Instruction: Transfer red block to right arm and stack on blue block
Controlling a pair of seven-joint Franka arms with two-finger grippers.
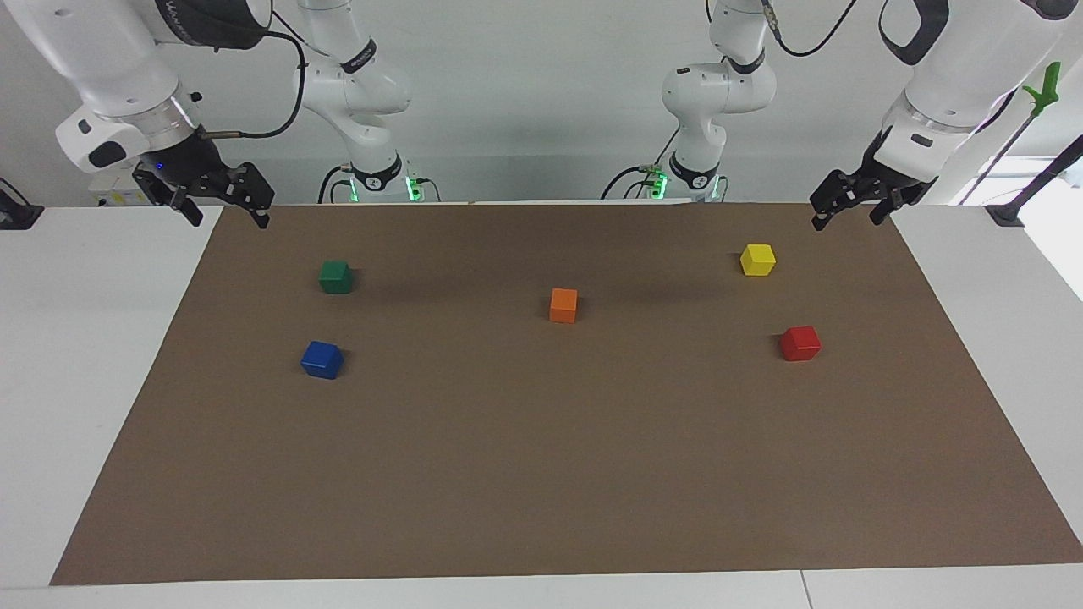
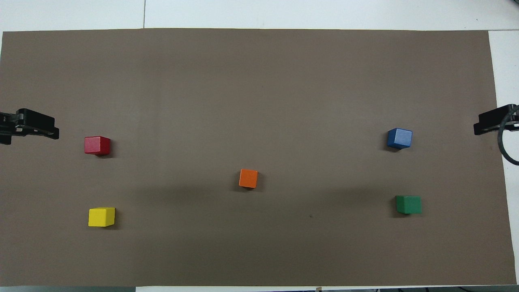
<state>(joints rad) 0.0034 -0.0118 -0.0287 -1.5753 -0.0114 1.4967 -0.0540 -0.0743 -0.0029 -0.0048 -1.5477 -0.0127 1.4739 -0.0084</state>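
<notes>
- Since the red block lies toward the left arm's end, the left gripper, jaws spread and empty, should fetch it.
- The right gripper, likewise spread and empty, waits nearer the blue block.

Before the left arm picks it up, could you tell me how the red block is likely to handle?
The red block looks like a rigid, flat-faced cube, so it should probably sit steady rather than roll. Its parallel sides should suit a two-sided grip. Its faces look smooth, so it might slide if pushed.

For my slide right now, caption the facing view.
Both open grippers wait above the brown mat's corners; small red cube and small blue cube sit apart.
</notes>
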